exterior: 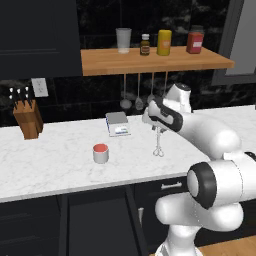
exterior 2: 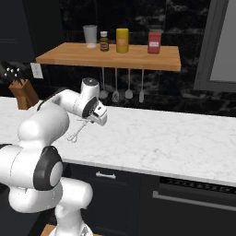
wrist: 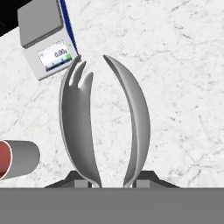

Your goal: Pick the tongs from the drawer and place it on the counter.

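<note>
My gripper (exterior: 157, 126) is shut on the tongs (exterior: 158, 144), a slender silver utensil that hangs down from it over the white marble counter (exterior: 60, 165). Their small loops reach down near the marble; I cannot tell whether they touch it. From the right base view the gripper (exterior 2: 90, 119) holds the tongs (exterior 2: 76, 132) slanting down to the left above the counter (exterior 2: 161, 138). In the hand view the two curved blades of the tongs (wrist: 81, 127) run up from my fingertips (wrist: 113, 183) over the marble. The black drawer (exterior: 97, 220) stands pulled open below the counter edge.
A grey cup with a red top (exterior: 100, 153) and a small white scale (exterior: 118, 124) stand left of the tongs. A knife block (exterior: 28, 117) is at far left. Ladles (exterior: 137, 97) hang under the wooden shelf (exterior: 150, 60) that carries jars.
</note>
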Motion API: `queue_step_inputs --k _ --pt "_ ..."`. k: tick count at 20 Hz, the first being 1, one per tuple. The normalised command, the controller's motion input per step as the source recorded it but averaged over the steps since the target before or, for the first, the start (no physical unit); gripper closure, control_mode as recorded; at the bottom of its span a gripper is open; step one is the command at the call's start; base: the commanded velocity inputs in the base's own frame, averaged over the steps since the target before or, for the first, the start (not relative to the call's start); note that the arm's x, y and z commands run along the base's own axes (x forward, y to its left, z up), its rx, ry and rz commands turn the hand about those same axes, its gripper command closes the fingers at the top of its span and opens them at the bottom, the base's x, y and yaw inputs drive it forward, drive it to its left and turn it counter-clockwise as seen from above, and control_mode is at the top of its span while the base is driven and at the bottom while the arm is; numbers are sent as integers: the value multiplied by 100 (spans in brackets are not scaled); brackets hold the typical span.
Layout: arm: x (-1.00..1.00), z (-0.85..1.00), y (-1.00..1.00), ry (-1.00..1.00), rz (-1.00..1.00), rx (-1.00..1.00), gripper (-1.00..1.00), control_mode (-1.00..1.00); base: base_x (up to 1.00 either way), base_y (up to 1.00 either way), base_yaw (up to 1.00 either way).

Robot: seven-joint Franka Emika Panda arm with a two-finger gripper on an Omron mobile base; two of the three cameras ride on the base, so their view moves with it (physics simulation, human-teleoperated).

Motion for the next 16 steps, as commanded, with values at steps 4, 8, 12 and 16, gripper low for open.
queue_step_inputs --k 4,8,12,16 --pt "55 -49 -33 3 21 0 100 -100 0 0 0" --pt "54 -73 -1 5 18 -9 100 -100 0 0 0" --pt "53 -64 16 12 10 -15 100 -100 0 0 0" --pt "47 -59 32 14 4 -15 100 -100 0 0 0"
